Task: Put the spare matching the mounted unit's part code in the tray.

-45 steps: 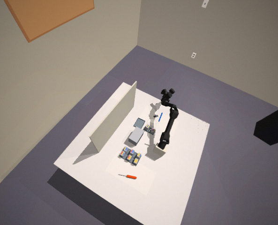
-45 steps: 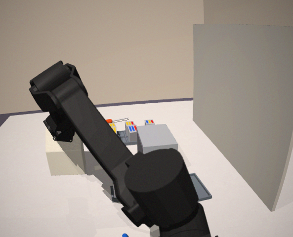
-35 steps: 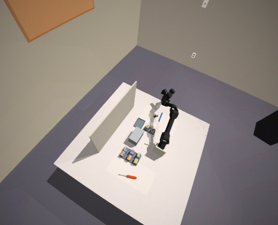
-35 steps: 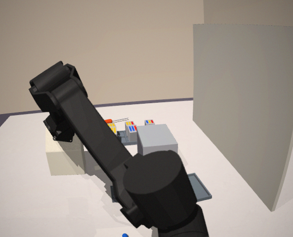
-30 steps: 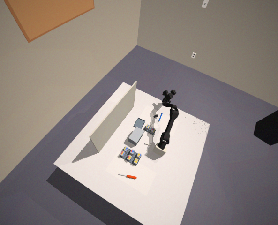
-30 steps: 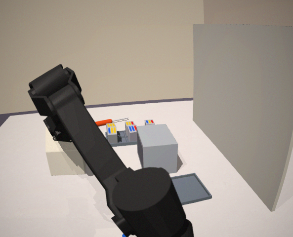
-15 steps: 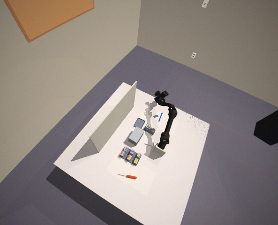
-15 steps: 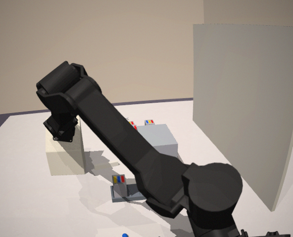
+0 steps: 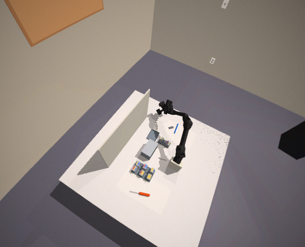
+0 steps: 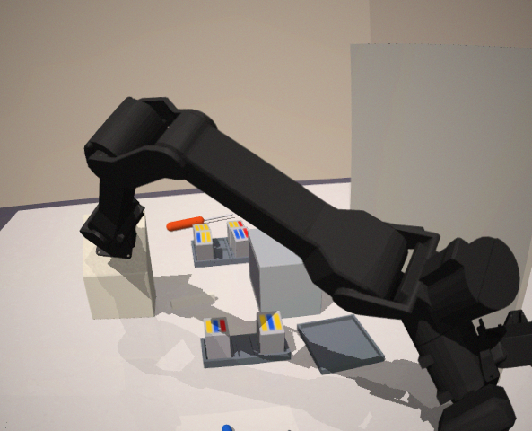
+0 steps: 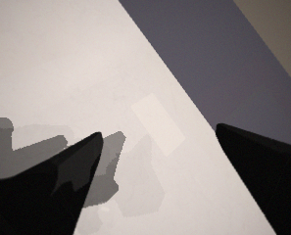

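My gripper [image 9: 159,107] [image 11: 158,132] is open and empty, above the table's far end in the top view, beyond the tray; the wrist view shows bare table and floor between and past its fingers. The shallow grey tray [image 9: 153,135] [image 10: 344,338] lies flat and empty. Several spares with coloured stripes stand in a dark rack [image 9: 140,168] [image 10: 222,263]. A smaller rack [image 9: 164,142] [image 10: 245,358] holds two striped units at its ends, with a gap between them. I cannot tell which unit is the mounted one, and no back code is readable.
A grey box [image 9: 149,148] [image 10: 289,289] stands between the racks, close to the tray. A tall partition [image 9: 125,127] [image 10: 441,139] runs along one side. A cream block [image 9: 175,165] [image 10: 122,296] stands by the arm. A screwdriver [image 9: 144,194] [image 10: 185,224] and a blue pen [image 9: 176,128] lie on the table.
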Robot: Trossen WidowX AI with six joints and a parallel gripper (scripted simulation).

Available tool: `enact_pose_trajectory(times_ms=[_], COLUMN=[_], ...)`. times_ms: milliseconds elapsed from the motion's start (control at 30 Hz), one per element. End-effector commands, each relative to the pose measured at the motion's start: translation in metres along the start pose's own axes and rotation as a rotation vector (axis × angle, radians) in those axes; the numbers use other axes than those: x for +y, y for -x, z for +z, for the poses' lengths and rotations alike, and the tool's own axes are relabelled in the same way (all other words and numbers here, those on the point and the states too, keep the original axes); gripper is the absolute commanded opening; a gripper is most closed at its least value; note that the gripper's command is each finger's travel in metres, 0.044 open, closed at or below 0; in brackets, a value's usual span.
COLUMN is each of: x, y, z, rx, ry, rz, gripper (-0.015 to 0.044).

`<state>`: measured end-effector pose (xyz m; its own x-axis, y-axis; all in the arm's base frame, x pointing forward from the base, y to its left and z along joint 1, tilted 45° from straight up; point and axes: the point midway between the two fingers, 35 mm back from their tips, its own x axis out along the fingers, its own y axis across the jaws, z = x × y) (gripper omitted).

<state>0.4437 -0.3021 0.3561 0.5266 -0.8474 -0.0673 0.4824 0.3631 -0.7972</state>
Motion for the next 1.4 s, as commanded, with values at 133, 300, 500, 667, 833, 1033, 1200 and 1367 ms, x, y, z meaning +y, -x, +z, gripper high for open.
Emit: enact_pose_trajectory(times_ms=[133, 300, 500, 667, 833, 1033, 1200, 1367], x=[0.099, 0.148, 0.199, 0.230, 0.254, 0.295, 0.323, 0.330], y=[0.047, 0.086, 0.143, 0.188, 0.229, 0.295, 0.366, 0.402], z=[0.014, 0.015, 0.007, -0.002, -0.005, -0.020, -0.044, -0.057], rx=[0.066, 0.137, 0.256, 0.365, 0.412, 0.490, 0.552, 0.555], ry=[-0.066, -0.082, -0.076, -0.055, -0.005, 0.138, 0.316, 0.412], rz=[0.296, 0.448, 0.597, 0.641, 0.672, 0.700, 0.640, 0.577], gripper=[0.0440, 0.0440, 0.0440, 0.0440, 0.0440, 0.0440, 0.0440, 0.0440])
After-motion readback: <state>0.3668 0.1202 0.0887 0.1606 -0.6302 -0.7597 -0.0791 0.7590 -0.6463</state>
